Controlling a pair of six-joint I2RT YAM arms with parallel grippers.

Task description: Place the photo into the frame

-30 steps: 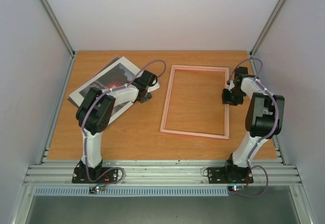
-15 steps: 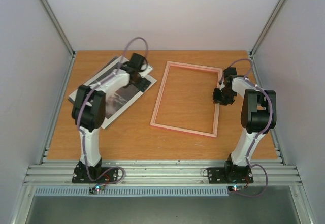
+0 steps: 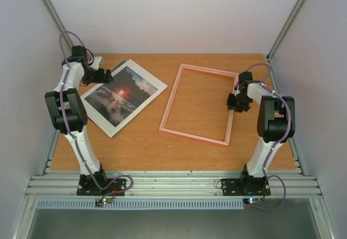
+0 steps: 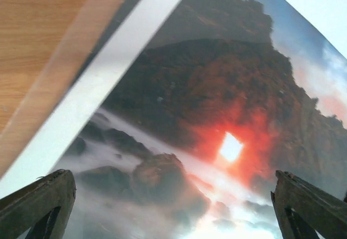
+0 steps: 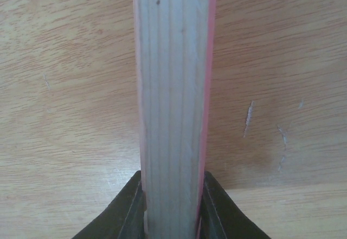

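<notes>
Right gripper (image 5: 172, 195) is clamped on the right rail of the thin pink wooden frame (image 3: 168, 106). Left gripper (image 3: 100, 76) hangs wide open, empty, over the white-bordered sunset seascape photo (image 3: 122, 95) lying left of it. I'd steady the frame and catch a photo edge.

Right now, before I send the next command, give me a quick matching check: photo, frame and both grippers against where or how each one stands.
Column 1
1. the photo
2. the frame
3. left gripper
4. right gripper

Column 2
a. shut on a pale wooden rail
b. lying face up on the left part of the table
c. open, fingers wide apart over the seascape print
d. pink, lying askew at mid-table

Pairs: 1-b, 2-d, 3-c, 4-a
</notes>
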